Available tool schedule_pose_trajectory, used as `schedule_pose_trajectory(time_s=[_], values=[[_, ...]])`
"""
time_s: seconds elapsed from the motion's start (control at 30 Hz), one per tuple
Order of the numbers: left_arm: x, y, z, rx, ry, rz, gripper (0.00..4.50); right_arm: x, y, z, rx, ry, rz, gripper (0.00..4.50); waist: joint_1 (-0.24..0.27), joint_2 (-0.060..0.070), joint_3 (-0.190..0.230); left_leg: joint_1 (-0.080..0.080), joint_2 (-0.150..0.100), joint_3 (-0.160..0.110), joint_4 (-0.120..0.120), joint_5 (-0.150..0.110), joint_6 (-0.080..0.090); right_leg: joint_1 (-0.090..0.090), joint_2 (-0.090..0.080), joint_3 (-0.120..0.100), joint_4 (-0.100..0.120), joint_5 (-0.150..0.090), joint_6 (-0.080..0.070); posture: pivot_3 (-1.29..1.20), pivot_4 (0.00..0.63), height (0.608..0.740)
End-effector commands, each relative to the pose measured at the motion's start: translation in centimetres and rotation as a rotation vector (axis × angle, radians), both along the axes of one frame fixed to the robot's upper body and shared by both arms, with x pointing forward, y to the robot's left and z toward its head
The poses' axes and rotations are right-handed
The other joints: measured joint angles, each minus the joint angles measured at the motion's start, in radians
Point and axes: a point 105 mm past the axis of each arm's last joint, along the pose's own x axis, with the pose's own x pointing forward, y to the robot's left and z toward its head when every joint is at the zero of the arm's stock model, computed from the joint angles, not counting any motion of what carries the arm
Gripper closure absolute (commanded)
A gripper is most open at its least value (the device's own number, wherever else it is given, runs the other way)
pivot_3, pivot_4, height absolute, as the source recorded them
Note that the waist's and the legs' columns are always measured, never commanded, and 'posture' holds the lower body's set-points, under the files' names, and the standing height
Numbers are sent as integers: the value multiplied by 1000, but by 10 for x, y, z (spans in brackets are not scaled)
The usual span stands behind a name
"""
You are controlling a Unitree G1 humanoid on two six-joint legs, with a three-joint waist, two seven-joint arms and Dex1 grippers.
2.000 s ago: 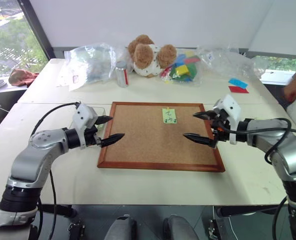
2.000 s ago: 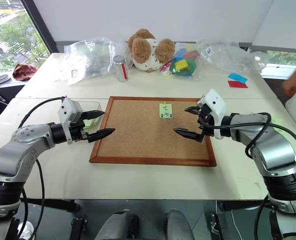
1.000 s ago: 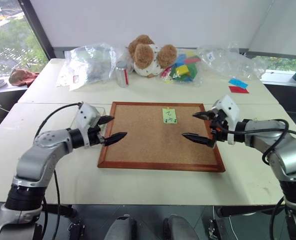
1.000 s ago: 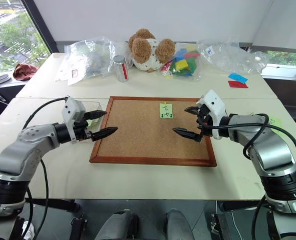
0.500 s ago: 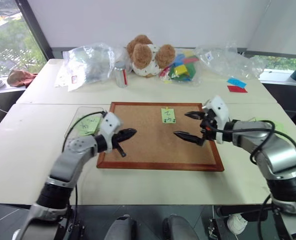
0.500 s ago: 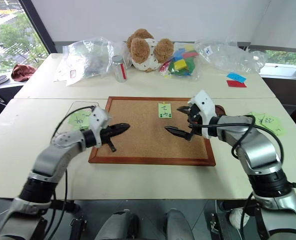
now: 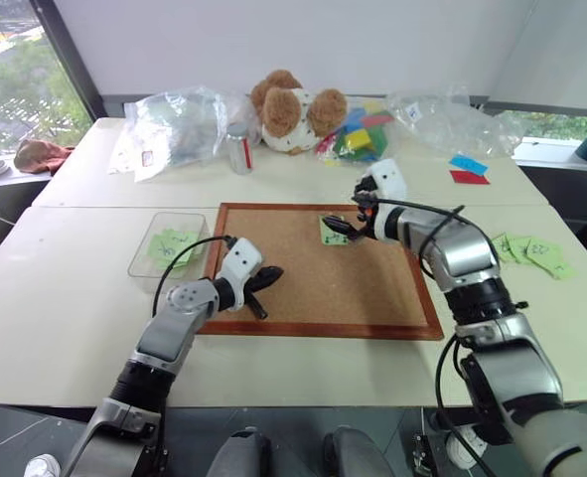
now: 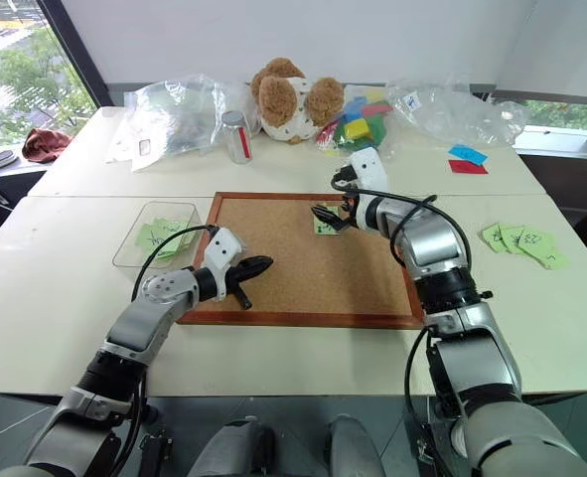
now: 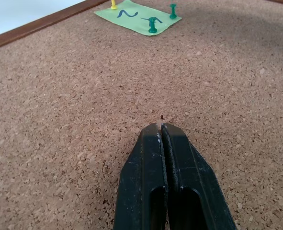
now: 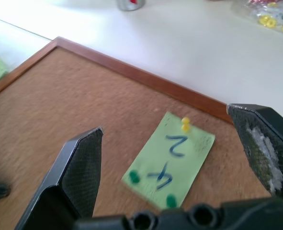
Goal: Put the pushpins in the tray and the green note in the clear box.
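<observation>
left fingers (image 9: 153, 163): pressed flat together, black, smooth, wedge-shaped, nothing between them
left gripper (image 8: 253, 266): tips low over the cork board's near-left part; touching or hovering, cannot tell
right fingers (image 10: 79, 167): spread wide, black with textured inner faces, holding nothing
right gripper (image 7: 341, 227): poised at the green note, one finger either side in the right wrist view
green note (image 10: 170, 158): pale green, rectangular, blue scribbles, pinned flat near the board's far edge
pushpins (image 10: 185, 125): three on the note, one yellow at the far edge, two green at the near corners; all stuck in the cork
cork board (image 8: 293, 268): grainy brown cork, reddish wood frame, flat on the table
clear box (image 8: 134, 256): transparent, shallow, rounded corners; just left of the board, some green notes inside
tray: cannot make it out; right arm covers the spot right of the board
wrist views vs head: pins and cork grain readable only up close; head views add the box, loose green notes (image 8: 519, 241) on the table at the right, plastic bags (image 8: 174, 114), a metal can (image 8: 239, 136), a plush bear (image 8: 295, 99), blue and red paper (image 8: 464, 159) at the back
left arm: elbow bent, forearm angled in over the board's near-left corner, pointing slightly down
right arm: stretched forward and in across the board's far-right corner, gripper tilted down toward the note
table (image 8: 84, 328): plain off-white, smooth
</observation>
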Motion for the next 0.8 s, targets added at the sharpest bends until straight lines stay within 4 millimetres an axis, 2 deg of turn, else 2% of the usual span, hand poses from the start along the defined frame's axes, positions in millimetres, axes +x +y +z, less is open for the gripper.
schedule_pose_trajectory(time_s=[0.03, 0.23, 0.57, 0.67, 0.77, 0.8], values=[[1, 9, -16, 42, 43, 45, 4417, 17, 2, 3, -7, -42, -33, 0, -6, 0, 0, 0, 0, 0, 0, 0, 0, 0, 0, 0, 0, 0, 0, 0, 150, 740], [-1, 9, -15, 40, 43, 47, 4417, 32, 11, -5, 25, -25, -57, 0, -17, 0, 0, 1, 0, 0, 0, 1, -1, 0, 0, 0, 2, 0, 0, 0, 150, 740], [-3, 11, -16, 41, 41, 56, 4417, 36, 22, -8, 62, -6, -48, 0, -19, 1, 0, 1, 0, 0, -1, 1, -1, 0, 0, 0, 2, 0, 0, 0, 150, 740], [-3, 11, -16, 40, 40, 58, 4500, 36, 24, -10, 68, 2, -52, 883, -21, 1, 0, 1, 0, 0, -2, 1, -2, 0, 0, 0, 2, 0, 0, 0, 150, 740], [-3, 11, -15, 39, 38, 61, 4500, 36, 26, -12, 67, 5, -52, 2237, -21, 1, 0, 2, 0, 0, -3, 2, -3, 0, 0, 0, 2, 0, 0, 0, 150, 740], [-3, 11, -15, 39, 37, 63, 4500, 36, 27, -13, 69, 7, -49, 2829, -21, 1, 0, 2, 0, 0, -4, 2, -3, 0, 0, 0, 2, 0, 0, 0, 150, 740]])
